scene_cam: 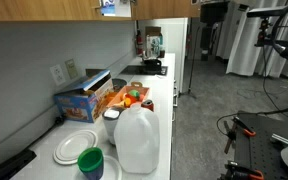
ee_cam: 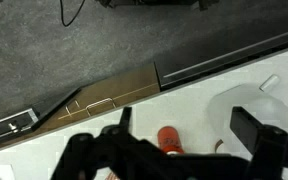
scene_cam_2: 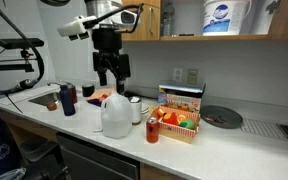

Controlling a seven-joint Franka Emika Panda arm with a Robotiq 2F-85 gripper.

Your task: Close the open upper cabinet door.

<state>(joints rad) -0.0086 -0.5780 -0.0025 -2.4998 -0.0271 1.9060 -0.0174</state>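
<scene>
Upper cabinet door [scene_cam_2: 152, 20]: light-brown wood, standing open beside shelf bearing white tub [scene_cam_2: 227, 17]. Gripper [scene_cam_2: 111, 78]: above countertop [scene_cam_2: 239, 145], fingers spread wide, holding nothing.

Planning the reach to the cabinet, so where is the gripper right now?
In an exterior view the gripper hangs over the counter, just above and picture-left of the white jug.

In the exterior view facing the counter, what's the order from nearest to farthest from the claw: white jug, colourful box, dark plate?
From the gripper:
1. White jug, just below it.
2. Colourful box, further right.
3. Dark plate, far right.
</scene>
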